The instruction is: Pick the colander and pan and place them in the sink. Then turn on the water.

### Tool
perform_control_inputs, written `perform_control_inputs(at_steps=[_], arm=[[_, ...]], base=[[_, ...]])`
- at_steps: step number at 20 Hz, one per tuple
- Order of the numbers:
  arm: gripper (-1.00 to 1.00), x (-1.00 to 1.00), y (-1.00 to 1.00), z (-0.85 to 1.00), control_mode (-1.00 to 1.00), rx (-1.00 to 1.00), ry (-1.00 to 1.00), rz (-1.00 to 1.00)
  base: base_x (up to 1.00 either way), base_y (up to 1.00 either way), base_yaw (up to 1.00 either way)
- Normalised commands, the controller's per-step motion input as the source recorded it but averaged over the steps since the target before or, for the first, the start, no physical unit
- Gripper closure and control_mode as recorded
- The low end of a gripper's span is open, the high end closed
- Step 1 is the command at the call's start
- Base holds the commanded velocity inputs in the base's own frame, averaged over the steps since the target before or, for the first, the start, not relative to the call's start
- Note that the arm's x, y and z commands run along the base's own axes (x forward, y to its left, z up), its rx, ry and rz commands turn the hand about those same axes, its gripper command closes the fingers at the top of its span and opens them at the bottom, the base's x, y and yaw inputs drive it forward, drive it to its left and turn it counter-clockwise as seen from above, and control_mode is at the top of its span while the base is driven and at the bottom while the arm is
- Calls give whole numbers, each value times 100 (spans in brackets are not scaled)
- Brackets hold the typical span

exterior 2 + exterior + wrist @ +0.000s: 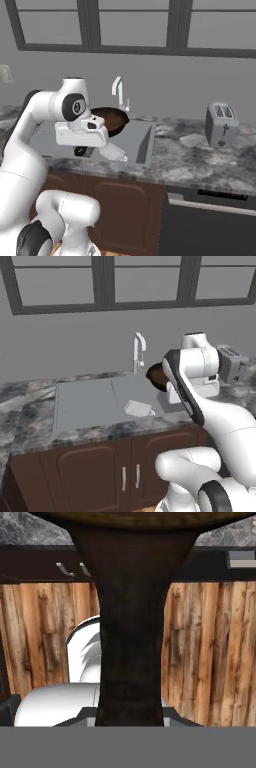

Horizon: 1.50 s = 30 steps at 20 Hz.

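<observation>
Hand view: hand (129, 719) pinches the pan (109, 120) by its handle, pan raised short of the sink (85, 401). Colander (138, 408) lies inside the sink. Risk: pan tilts about that narrow grip and strikes the colander on lowering.

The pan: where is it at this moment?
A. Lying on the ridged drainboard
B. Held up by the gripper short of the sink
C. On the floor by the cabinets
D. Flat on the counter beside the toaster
B. The pan hangs in the air short of the sink basin, by the counter's front edge, and the hand view shows its handle running down into the gripper.
</observation>
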Motion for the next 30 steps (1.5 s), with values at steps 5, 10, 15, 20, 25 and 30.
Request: perform_control_inputs(at_steps=[5, 10, 15, 20, 25, 30], arm=[[100, 0, 0, 0, 100, 0, 0, 0], [100, 0, 0, 0, 100, 0, 0, 0], [100, 0, 0, 0, 100, 0, 0, 0], [100, 0, 0, 0, 100, 0, 0, 0], [100, 0, 0, 0, 100, 0, 0, 0], [100, 0, 0, 0, 100, 0, 0, 0]], base=[[29, 29, 0], [48, 13, 0], [38, 4, 0], [47, 1, 0], [56, 0, 0], [45, 0, 2]])
